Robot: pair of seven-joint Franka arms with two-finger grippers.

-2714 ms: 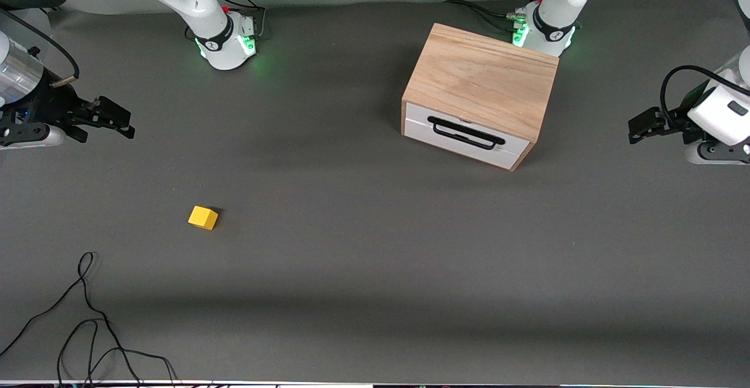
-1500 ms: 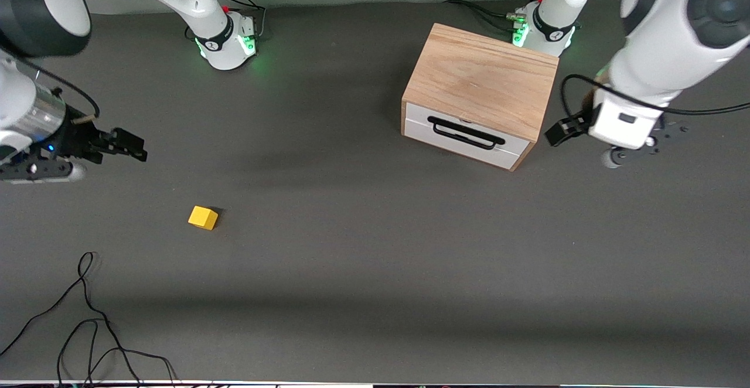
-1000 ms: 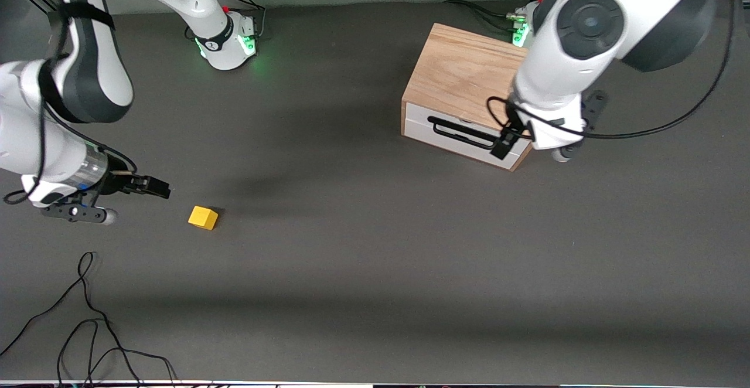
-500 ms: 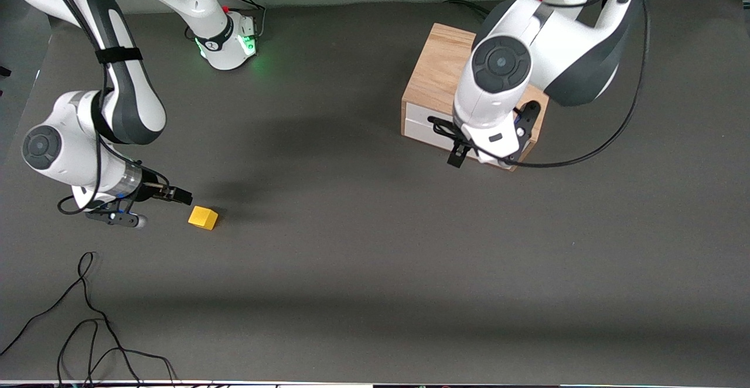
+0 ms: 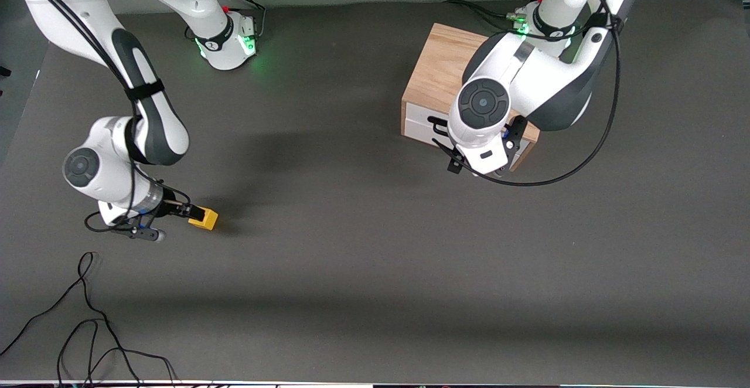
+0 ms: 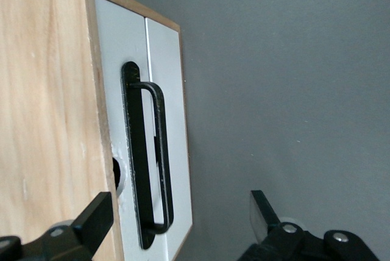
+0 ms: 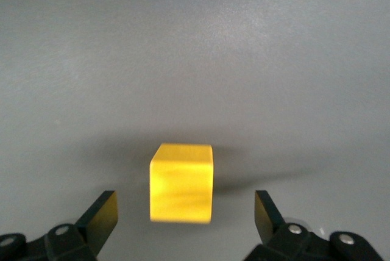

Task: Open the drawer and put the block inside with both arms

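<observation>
The yellow block (image 5: pixel 208 220) lies on the grey table toward the right arm's end. My right gripper (image 5: pixel 192 213) is low over the block, open; in the right wrist view the block (image 7: pixel 181 191) sits between the spread fingertips (image 7: pixel 101 214), untouched, with the gripper (image 7: pixel 183 215) still above it. The wooden cabinet (image 5: pixel 436 74) stands near the left arm's base, its white drawer (image 5: pixel 419 127) shut. My left gripper (image 5: pixel 460 164) is in front of the drawer, open. In the left wrist view the black handle (image 6: pixel 155 151) runs between the open gripper's (image 6: pixel 180 218) fingers, not gripped.
A loose black cable (image 5: pixel 88 317) lies on the table nearest the front camera at the right arm's end. The green-lit bases (image 5: pixel 228 42) (image 5: pixel 542 27) stand along the table's edge farthest from the front camera.
Both arms swung in from the table's ends. The right gripper came down toward the block. The left gripper came in front of the drawer handle. Block and drawer have not moved.
</observation>
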